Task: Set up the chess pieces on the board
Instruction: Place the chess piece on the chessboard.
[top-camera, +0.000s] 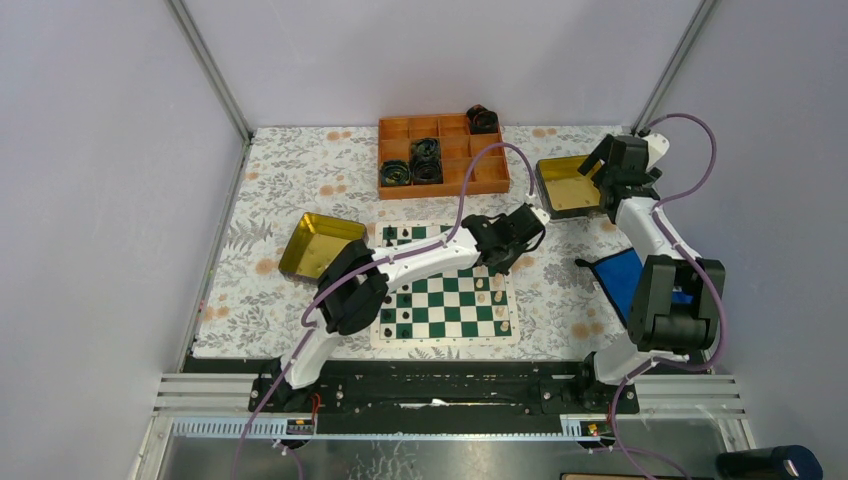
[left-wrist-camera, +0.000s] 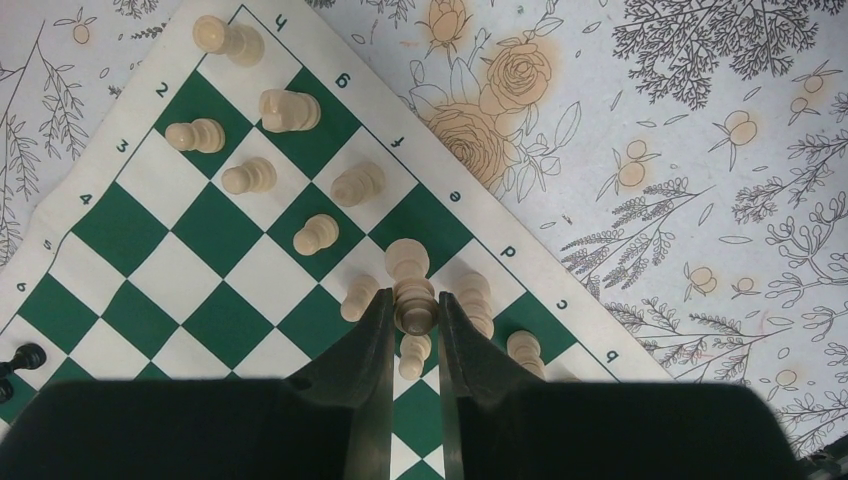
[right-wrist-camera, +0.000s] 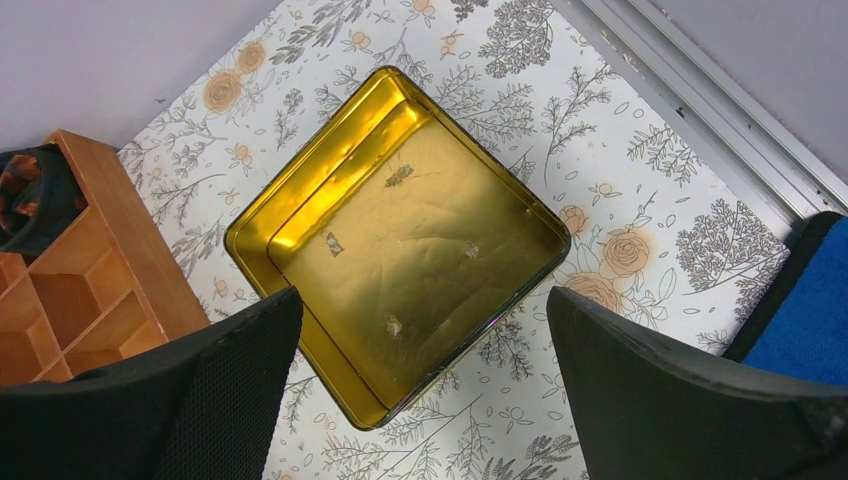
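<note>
The board (top-camera: 441, 301) is a thin, flat mat of dark green and white squares with a pale cream border carrying printed letters and numbers. It lies on the worktop (top-camera: 300, 300), which is covered by a matte cloth printed with line-drawn sprigs and tan roses. The left hand (left-wrist-camera: 413, 298) reaches over the board's right edge, its smooth black fingers (left-wrist-camera: 368, 345) clamped on one cream-white piece (left-wrist-camera: 414, 314), a small turned figurine with a rounded head and waisted stem. Other cream-white pieces (left-wrist-camera: 268, 110) stand in two loose rows along that edge, and black pieces (top-camera: 391, 319) sit at the opposite edge. The right hand (right-wrist-camera: 420, 400) hangs above a square tin (right-wrist-camera: 420, 250) with rounded corners and a glossy, slightly dented golden lining. Its broad black fingers (right-wrist-camera: 200, 390), one with a fine mesh texture, are spread wide apart and hold nothing. A second tin of the same kind (top-camera: 318, 245) lies left of the board. Beyond the board is an orange compartment tray (top-camera: 440, 128) holding black coiled rolls (top-camera: 425, 160), and a blue cloth (top-camera: 620, 272) lies at the right.
</note>
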